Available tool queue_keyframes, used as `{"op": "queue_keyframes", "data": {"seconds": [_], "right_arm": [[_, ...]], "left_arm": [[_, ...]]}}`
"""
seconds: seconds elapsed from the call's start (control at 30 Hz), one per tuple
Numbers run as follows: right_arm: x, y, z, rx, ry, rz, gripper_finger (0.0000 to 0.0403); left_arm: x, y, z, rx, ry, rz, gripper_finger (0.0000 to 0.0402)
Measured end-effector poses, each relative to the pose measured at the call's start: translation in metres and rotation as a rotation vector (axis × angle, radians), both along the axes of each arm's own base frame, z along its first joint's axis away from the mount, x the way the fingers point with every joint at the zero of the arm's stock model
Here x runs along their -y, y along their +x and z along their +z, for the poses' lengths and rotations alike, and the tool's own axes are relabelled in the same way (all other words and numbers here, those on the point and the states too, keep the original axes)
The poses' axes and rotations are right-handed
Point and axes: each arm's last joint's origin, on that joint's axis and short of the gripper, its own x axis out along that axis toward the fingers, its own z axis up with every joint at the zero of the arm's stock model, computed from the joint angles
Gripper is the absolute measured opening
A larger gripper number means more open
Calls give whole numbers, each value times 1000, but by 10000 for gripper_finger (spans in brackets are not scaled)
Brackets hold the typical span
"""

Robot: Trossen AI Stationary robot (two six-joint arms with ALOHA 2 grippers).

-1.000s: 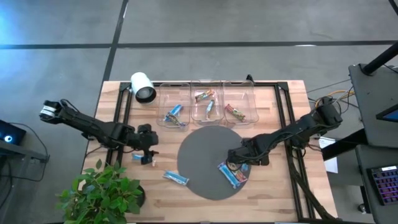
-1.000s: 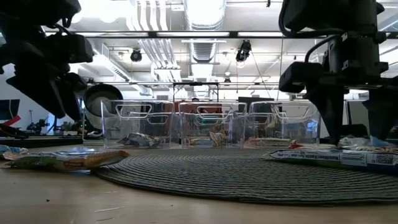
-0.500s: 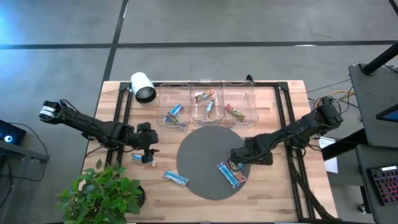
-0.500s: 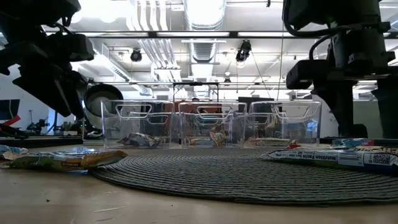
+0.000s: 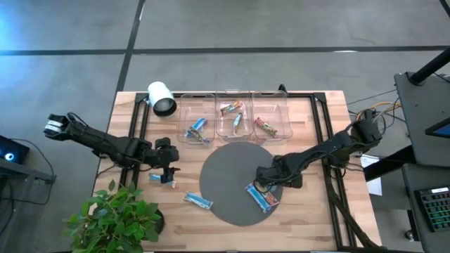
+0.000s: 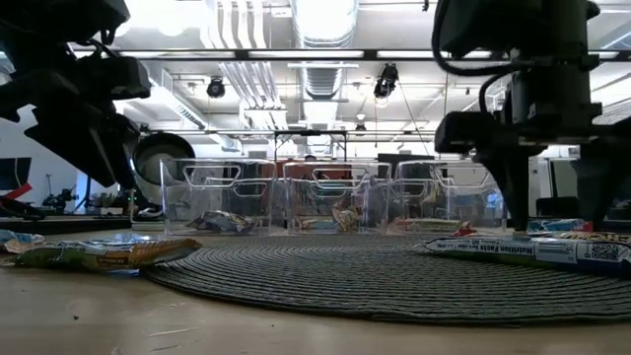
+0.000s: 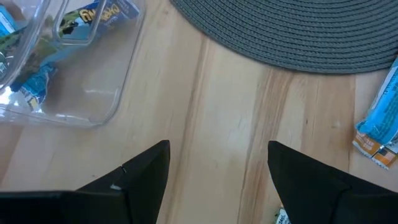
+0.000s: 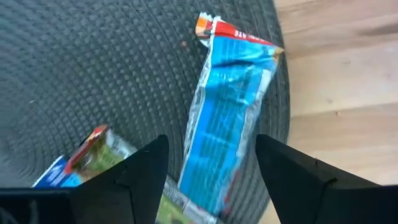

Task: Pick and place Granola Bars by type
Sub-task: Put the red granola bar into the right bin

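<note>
High view: two Granola Bars lie on the round grey mat (image 5: 225,184) at its edge nearest the right arm, a blue bar (image 5: 268,191) and beside it a green-and-tan bar (image 5: 257,197); the right gripper (image 5: 265,184) hangs directly over them with its fingers spread wide, nothing between them. In the right wrist view the blue bar (image 8: 233,130) shows in the gap between the two dark fingers (image 8: 134,180), lying flat on the mat's weave, the green-and-tan bar (image 8: 102,162) just beside it. Off the mat, on the bare wood of the table (image 5: 309,211), another blue bar (image 5: 198,201) lies near the mat's rim toward the potted plant (image 5: 116,218). Beyond the mat stand three clear bins (image 5: 234,118) in a row, each holding bars. The left gripper (image 5: 166,173) sits well apart from the mat on the plant's side, low over a small blue bar (image 5: 156,178), fingers spread and empty
</note>
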Motion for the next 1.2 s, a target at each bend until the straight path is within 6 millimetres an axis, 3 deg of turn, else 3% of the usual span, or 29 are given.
{"op": "queue_keyframes", "data": {"seconds": [0.3, 0.63, 0.77, 0.93, 1.07, 1.2], "right_arm": [[3, -6, -9, -87, -28, 6, 210], [5, -10, -5, -98, -41, 59, 94], [6, -11, 4, -61, -80, 63, 70], [11, -12, 41, 125, -185, 68, 65], [17, -15, 92, 402, -332, 226, 65], [32, -35, 143, 700, -477, 259, 64]], "left_arm": [[-1, 0, -1, 1, 6, 6, 252], [-1, 0, -1, 4, 17, 12, 252], [-1, 0, -1, 4, 17, 13, 252], [-1, 0, 0, 5, 17, 13, 252], [-1, 1, 0, 10, 19, 15, 252], [-1, 1, 0, 13, 24, 19, 252]]}}
